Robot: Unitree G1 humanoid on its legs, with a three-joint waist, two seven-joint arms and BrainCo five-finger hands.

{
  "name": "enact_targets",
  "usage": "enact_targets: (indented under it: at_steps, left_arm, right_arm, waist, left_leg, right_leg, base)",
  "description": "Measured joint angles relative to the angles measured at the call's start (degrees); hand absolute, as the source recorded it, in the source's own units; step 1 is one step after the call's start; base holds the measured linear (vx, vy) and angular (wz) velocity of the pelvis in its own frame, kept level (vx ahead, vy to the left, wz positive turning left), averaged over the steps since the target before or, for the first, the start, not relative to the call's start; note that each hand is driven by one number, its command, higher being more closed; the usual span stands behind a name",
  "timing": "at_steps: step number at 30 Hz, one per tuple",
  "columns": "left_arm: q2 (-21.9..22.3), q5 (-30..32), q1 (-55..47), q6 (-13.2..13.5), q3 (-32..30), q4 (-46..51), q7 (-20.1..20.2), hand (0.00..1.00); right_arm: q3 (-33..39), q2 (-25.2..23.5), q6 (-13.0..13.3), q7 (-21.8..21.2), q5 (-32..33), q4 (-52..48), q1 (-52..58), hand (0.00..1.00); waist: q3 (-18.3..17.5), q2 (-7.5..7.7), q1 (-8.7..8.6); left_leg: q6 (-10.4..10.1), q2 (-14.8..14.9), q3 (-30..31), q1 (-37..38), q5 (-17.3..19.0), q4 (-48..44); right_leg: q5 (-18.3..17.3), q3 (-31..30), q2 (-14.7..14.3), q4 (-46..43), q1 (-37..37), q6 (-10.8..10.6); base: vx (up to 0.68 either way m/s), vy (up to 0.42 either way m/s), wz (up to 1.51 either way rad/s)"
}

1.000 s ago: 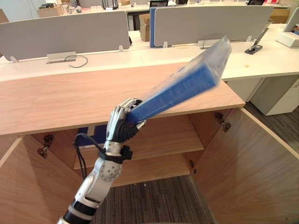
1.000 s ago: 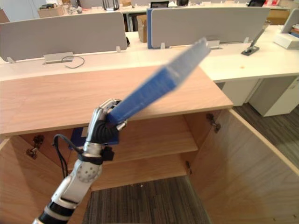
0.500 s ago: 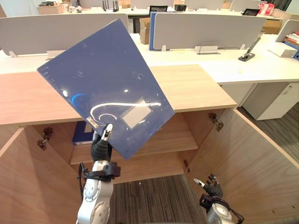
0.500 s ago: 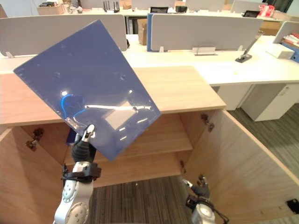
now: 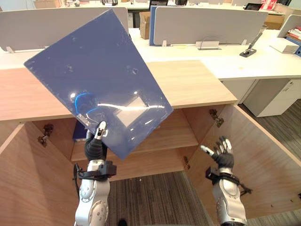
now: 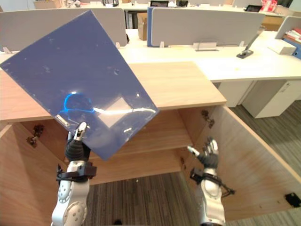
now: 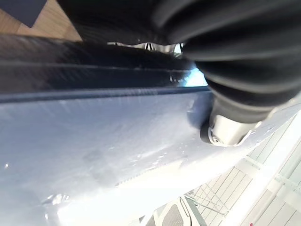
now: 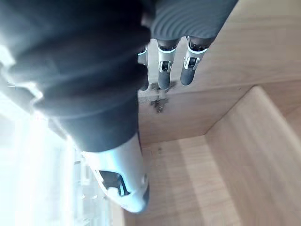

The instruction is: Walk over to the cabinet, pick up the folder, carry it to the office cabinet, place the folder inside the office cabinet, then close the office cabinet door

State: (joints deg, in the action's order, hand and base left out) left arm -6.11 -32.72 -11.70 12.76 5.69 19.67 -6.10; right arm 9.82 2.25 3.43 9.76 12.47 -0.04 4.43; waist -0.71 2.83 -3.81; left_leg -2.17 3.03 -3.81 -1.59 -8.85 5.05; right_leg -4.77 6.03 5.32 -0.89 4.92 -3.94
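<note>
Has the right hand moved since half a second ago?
Yes. The right hand has gone up: before it was far below the hinge of the open right door; now it is open, much nearer below that hinge.

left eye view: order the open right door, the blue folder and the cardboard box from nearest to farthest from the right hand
From the right hand:
1. open right door, just to its right.
2. blue folder, across on the left, held up by the left hand.
3. cardboard box, far back, top middle of the view.

Blue folder [image 6: 84,84] in left robot hand [image 6: 75,148]
</note>
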Motion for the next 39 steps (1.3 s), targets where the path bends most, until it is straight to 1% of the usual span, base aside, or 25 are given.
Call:
enact_targets:
  at_steps: [1, 2, 3, 4, 7, 8, 11, 13, 17, 20, 21, 22, 23, 26, 28, 31, 33, 36, 38, 39]
  left_arm:
    - [-0.04, 0.75, 0.49, 0.0, -0.24, 0.0, 0.0, 1.0]
    - [-0.23, 1.16, 1.08, 0.0, -0.21, -0.11, 0.01, 1.0]
    - [-0.32, 1.52, 1.44, 0.0, -0.23, -0.28, 0.06, 1.0]
    - [-0.6, 2.01, 2.44, 0.03, -0.23, -1.17, 0.38, 1.0]
    - [-0.92, 3.26, 3.67, 0.03, -0.21, -2.64, 0.78, 1.0]
    - [-0.92, 3.47, 3.97, 0.03, -0.2, -3.21, 0.99, 1.0]
    - [-0.94, 3.99, 4.29, 0.03, -0.07, -3.62, 1.34, 1.0]
    - [-1.03, 4.1, 4.72, 0.04, 0.21, -3.73, 1.5, 1.0]
    - [-1.59, 4.15, 6.79, 0.07, 1.64, -5.92, 1.57, 1.0]
    - [-2.5, 4.14, 7.53, 0.08, 4.03, -6.32, 1.78, 1.0]
    - [-2.96, 4.12, 8.01, 0.13, 4.86, -6.44, 2.11, 1.0]
    - [-3.11, 4.12, 8.2, 0.16, 5.13, -6.52, 2.11, 1.0]
    - [-3.53, 4.13, 8.95, 0.18, 6.23, -6.82, 2.21, 1.0]
    - [-4.96, 4.12, 9.35, 0.52, 8.3, -6.81, 2.82, 1.0]
    - [-5.59, 4.12, 9.54, 0.58, 9.51, -6.82, 2.84, 1.0]
    - [-5.7, 3.89, 10.61, 0.89, 9.87, -8.04, 2.73, 1.0]
    - [-6.07, 3.46, 11.49, 1.23, 9.86, -8.73, 2.61, 1.0]
    - [-6.62, 2.74, 11.55, 1.4, 9.9, -8.98, 2.2, 1.0]
    - [-7.29, 2.71, 11.56, 1.71, 9.93, -9.01, 1.99, 1.0]
    - [-7.84, 2.68, 11.57, 1.94, 9.95, -9.01, 1.98, 1.0]
  right_arm:
    - [-0.07, 0.83, 0.6, -0.88, 0.35, -2.25, -1.67, 0.0]
    - [-0.38, 2.35, 1.24, -2.1, 2.01, -4.05, -3.64, 0.0]
    - [-0.42, 3.05, 1.46, -2.79, 2.81, -4.85, -4.66, 0.0]
    - [-0.71, 4.72, 2.41, -4.23, 5.1, -6.14, -7.27, 0.0]
    - [-1.46, 7.11, 3.63, -6.9, 10.02, -7.53, -11.52, 0.0]
    - [-2.33, 8.19, 3.91, -8.04, 12.7, -7.53, -12.96, 0.0]
    - [-3.66, 9.58, 3.98, -10.4, 18.01, -7.51, -15.75, 0.0]
    - [-5.49, 11.72, 3.97, -11.01, 19.42, -7.15, -18.21, 0.0]
    - [-8.76, 15.1, 3.98, -11.7, 22.48, -3.39, -24.99, 0.0]
    - [-12.68, 17.49, 3.94, -12.14, 25.63, 2.49, -31.21, 0.0]
    - [-15.12, 18.82, 3.86, -12.33, 27.6, 6.25, -34.21, 0.0]
    - [-15.68, 19.17, 3.83, -12.4, 28.11, 7.01, -34.73, 0.0]
    - [-17.14, 20.37, 3.38, -12.75, 29.33, 9.36, -36.55, 0.0]
    - [-20.95, 22.31, 2.71, -13.24, 31.51, 15.3, -41.89, 0.0]
    - [-21.77, 22.79, 2.61, -13.54, 32.14, 18.38, -44.89, 0.0]
    - [-24.74, 24.81, 2.51, -14.1, 33.45, 21.56, -49.1, 0.0]
    - [-26.36, 24.94, 2.35, -14.3, 33.56, 24.38, -52.05, 0.0]
    - [-28.41, 25.36, 2.17, -14.58, 33.44, 26.74, -54.78, 0.0]
    - [-30.22, 26.26, 2.03, -14.84, 33.07, 27.04, -55.95, 0.0]
    - [-30.95, 26.67, 1.87, -15.22, 32.22, 27.08, -56.67, 0.0]
  waist:
    - [0.0, 0.0, 0.02]
    - [0.01, 0.0, 0.05]
    - [0.03, -0.01, 0.08]
    - [0.06, -0.05, 0.16]
    - [0.17, -0.18, 0.21]
    - [0.19, -0.2, 0.2]
    - [0.23, -0.22, 0.27]
    - [0.23, -0.22, 0.37]
    - [0.24, -0.25, 0.5]
    - [0.3, -0.35, 0.54]
    - [0.33, -0.45, 0.63]
    - [0.34, -0.47, 0.68]
    - [0.37, -0.51, 1.08]
    - [0.3, -0.67, 1.55]
    - [0.25, -0.75, 1.72]
    - [0.23, -0.85, 1.97]
    - [0.21, -0.92, 2.05]
    - [0.24, -1.07, 2.23]
    - [0.27, -1.19, 2.7]
    - [0.25, -1.49, 2.95]
  left_leg:
    - [0.0, 0.01, 0.0, 0.06, 0.0, 0.0]
    - [0.0, 0.01, 0.0, 0.21, 0.0, 0.01]
    - [-0.01, 0.01, 0.0, 0.33, 0.01, 0.01]
    - [-0.01, 0.02, -0.01, 0.61, 0.03, 0.04]
    - [-0.02, 0.03, 0.0, 0.68, 0.04, 0.3]
    - [-0.03, 0.02, -0.01, 0.72, 0.05, 0.31]
    - [-0.02, -0.01, -0.01, 0.73, -0.08, 0.31]
    - [0.06, -0.06, 0.01, 0.74, -0.28, 0.3]
    - [0.08, -0.07, 0.12, 0.74, -0.54, 0.29]
    - [0.13, -0.1, 0.23, 0.73, -0.68, 0.3]
    - [0.14, -0.02, 0.32, 0.66, -0.72, 0.32]
    - [0.13, 0.0, 0.36, 0.64, -0.73, 0.32]
    - [0.12, 0.07, 0.5, 0.57, -0.79, 0.33]
    - [0.07, 0.28, 0.57, 0.47, -0.88, 0.33]
    - [0.08, 0.34, 0.69, 0.32, -0.96, 0.32]
    - [0.02, 0.44, 0.86, 0.02, -1.16, 0.29]
    - [-0.15, 0.62, 1.01, -0.13, -1.33, 0.29]
    - [-0.37, 1.0, 1.11, -0.25, -1.48, 0.29]
    - [-0.52, 1.38, 1.23, -0.3, -1.59, 0.31]
    - [-0.61, 1.63, 1.26, -0.32, -1.65, 0.32]
  right_leg:
    - [0.03, -0.01, 0.0, 0.0, 0.04, -0.05]
    - [0.04, -0.03, 0.0, -0.03, 0.18, -0.06]
    - [0.04, -0.04, 0.01, -0.06, 0.27, -0.06]
    - [0.02, -0.09, 0.02, -0.25, 0.44, -0.08]
    - [-0.01, -0.09, 0.04, -0.55, 0.35, -0.12]
    - [-0.02, -0.1, 0.06, -0.63, 0.29, -0.13]
    - [-0.03, -0.1, 0.1, -0.71, 0.17, -0.14]
    - [-0.01, -0.1, 0.13, -0.91, 0.14, -0.12]
    - [0.0, -0.08, 0.13, -1.26, 0.07, -0.1]
    - [0.01, -0.07, 0.14, -1.43, 0.03, -0.1]
    - [0.03, -0.08, 0.11, -1.33, 0.04, -0.06]
    - [0.04, -0.08, 0.08, -1.29, 0.04, -0.05]
    - [0.06, -0.08, -0.02, -1.1, 0.04, 0.0]
    - [0.26, -0.09, -0.28, -0.69, 0.12, 0.29]
    - [0.58, -0.1, -0.43, -0.33, 0.3, 0.47]
    - [0.87, -0.06, -0.6, 0.13, 0.3, 0.6]
    - [1.04, -0.04, -0.82, 0.33, 0.29, 0.74]
    - [1.22, -0.01, -1.22, 0.44, 0.24, 1.0]
    - [1.36, 0.05, -1.62, 0.49, 0.23, 1.22]
    - [1.44, 0.07, -1.86, 0.52, 0.21, 1.35]
  base:
    - [0.0, 0.0, 0.0]
    - [0.0, 0.0, 0.0]
    - [0.0, 0.0, 0.0]
    - [-0.04, 0.007, -0.01]
    - [-0.05, 0.009, -0.01]
    - [-0.06, 0.013, 0.0]
    - [-0.03, 0.008, 0.0]
    - [0.0, 0.0, 0.0]
    - [0.0, 0.0, 0.0]
    - [0.0, 0.0, 0.0]
    - [0.0, 0.0, 0.0]
    - [-0.02, 0.001, 0.03]
    - [0.0, 0.0, 0.0]
    - [0.0, 0.0, 0.0]
    - [0.0, 0.0, 0.0]
    - [0.0, 0.0, 0.0]
    - [0.0, 0.0, 0.0]
    - [0.0, 0.0, 0.0]
    - [0.0, 0.0, 0.0]
    - [0.0, 0.0, 0.0]
